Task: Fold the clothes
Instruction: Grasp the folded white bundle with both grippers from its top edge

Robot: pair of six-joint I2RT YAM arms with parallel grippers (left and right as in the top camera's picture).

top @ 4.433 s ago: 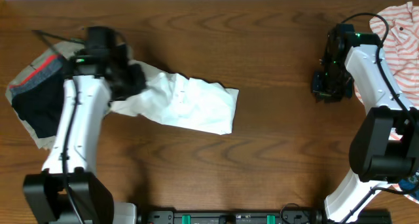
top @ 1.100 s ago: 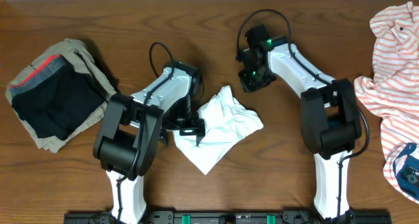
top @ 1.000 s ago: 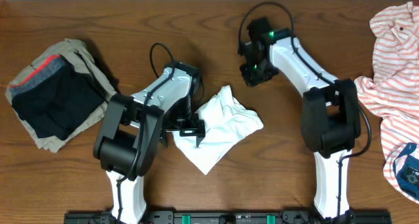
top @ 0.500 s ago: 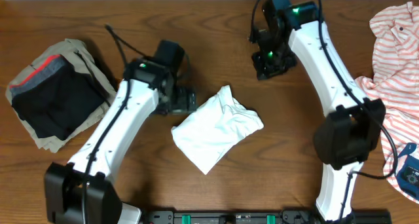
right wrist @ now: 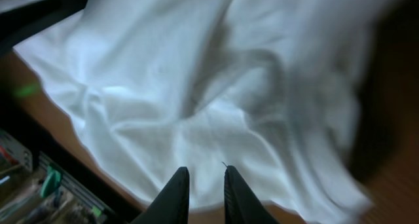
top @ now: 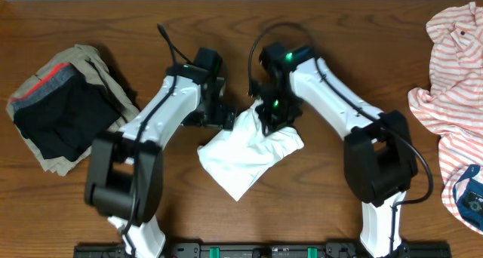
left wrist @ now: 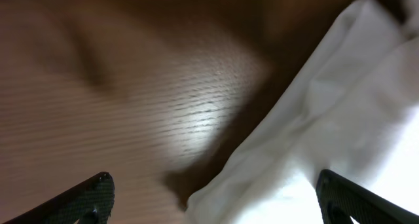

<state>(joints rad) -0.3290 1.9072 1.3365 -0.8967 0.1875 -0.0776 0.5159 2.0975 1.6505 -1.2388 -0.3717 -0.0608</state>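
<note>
A crumpled white garment [top: 249, 156] lies at the middle of the wooden table. My left gripper [top: 224, 116] is at its upper left edge, low over the wood. In the left wrist view the left gripper [left wrist: 213, 207] stands wide open, with the white garment's [left wrist: 327, 119] edge lying between the fingers [left wrist: 95, 192]. My right gripper [top: 273, 116] hangs over the garment's top corner. In the right wrist view the right gripper [right wrist: 201, 188] is just above the white garment [right wrist: 216, 93], its dark fingers [right wrist: 175, 194] almost together with only a thin gap and nothing pinched.
A folded pile of dark and khaki clothes [top: 64, 107] sits at the left. A heap of orange-and-white striped clothes [top: 453, 62] lies at the right edge, with a blue item [top: 472, 199] in front of it. Both arms crowd the table's middle.
The right arm has swung from the back of the table down onto the garment's top, its jaws narrowing. The left gripper has shifted right to the garment's edge.
</note>
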